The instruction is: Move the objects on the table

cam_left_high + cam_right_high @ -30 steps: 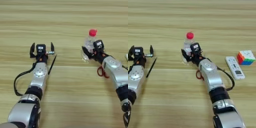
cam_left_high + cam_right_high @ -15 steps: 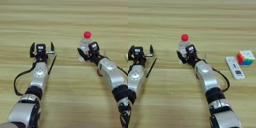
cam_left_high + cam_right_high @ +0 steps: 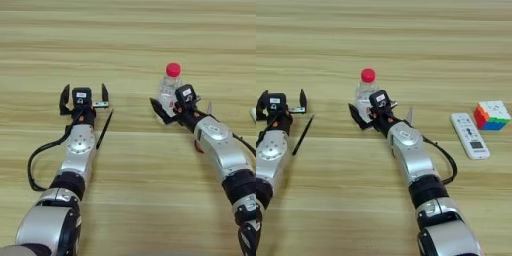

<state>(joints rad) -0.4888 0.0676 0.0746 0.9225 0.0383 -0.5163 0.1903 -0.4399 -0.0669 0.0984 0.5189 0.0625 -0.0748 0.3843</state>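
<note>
A clear plastic bottle (image 3: 169, 91) with a red cap stands upright on the table (image 3: 130, 30), right of centre. My right gripper (image 3: 180, 103) is right in front of it and open. Its fingers are spread wide on either side of the bottle's base, and the bottle stands close to the left finger. My left gripper (image 3: 84, 91) rests open on the table at the left with nothing in it. A thin black pen-like stick (image 3: 104, 130) lies just right of the left gripper's wrist. A white remote (image 3: 470, 136) with grey buttons lies at the far right.
A multicoloured puzzle cube (image 3: 492, 115) sits just beyond the remote at the right edge. A black cable (image 3: 37, 162) loops out from my left forearm.
My right gripper moved left with the bottle, which now stands further left. Its fingers have since spread apart. The left arm has not moved.
</note>
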